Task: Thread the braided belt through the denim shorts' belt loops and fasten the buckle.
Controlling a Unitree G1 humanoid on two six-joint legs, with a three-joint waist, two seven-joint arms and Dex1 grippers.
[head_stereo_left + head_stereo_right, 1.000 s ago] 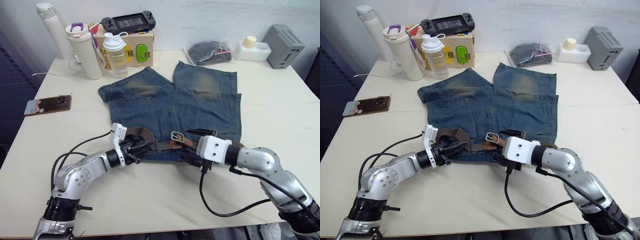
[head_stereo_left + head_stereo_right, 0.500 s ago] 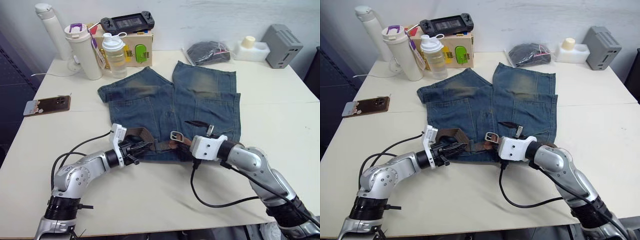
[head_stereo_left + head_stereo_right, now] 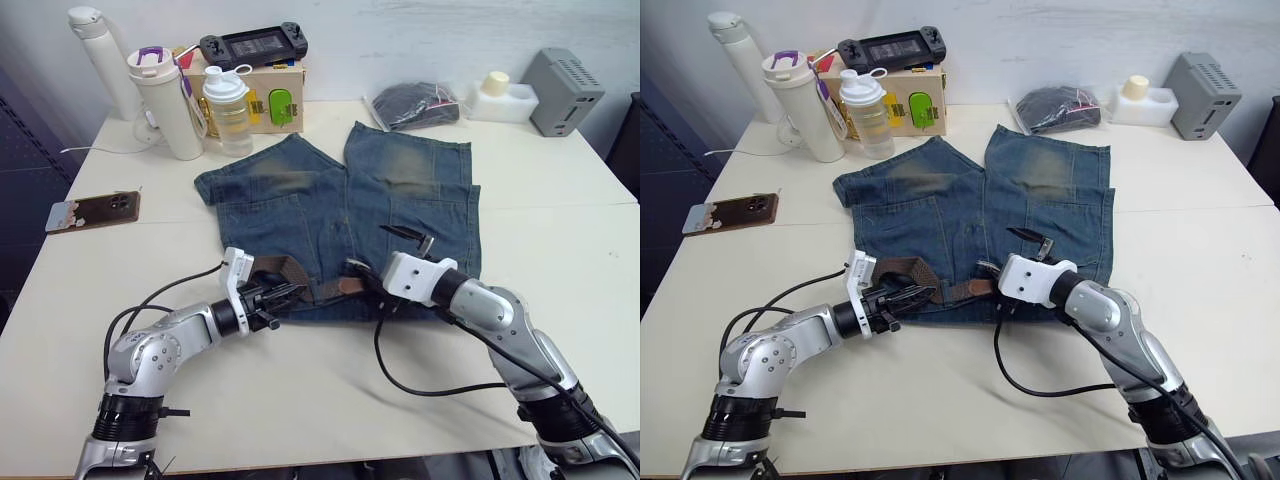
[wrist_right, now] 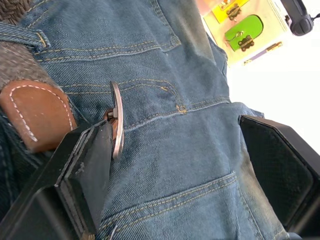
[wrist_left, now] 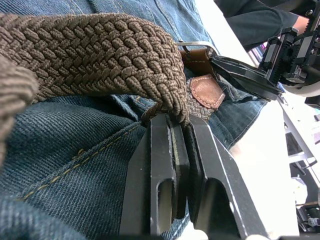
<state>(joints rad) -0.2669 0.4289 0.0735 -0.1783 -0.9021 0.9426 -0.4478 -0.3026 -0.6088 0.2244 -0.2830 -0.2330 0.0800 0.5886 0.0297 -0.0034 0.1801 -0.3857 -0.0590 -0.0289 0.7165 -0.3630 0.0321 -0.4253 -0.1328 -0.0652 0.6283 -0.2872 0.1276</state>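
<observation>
Braided belt pinched in left gripper jaws; right gripper jaws spread wide beside buckle.

Brown braided belt, faded blue denim shorts

The braided belt is coarse woven brown cloth with a smooth stitched leather tab. The buckle is shiny metal. The denim shorts are faded, matt cotton. The table looks smooth and matt.
</observation>
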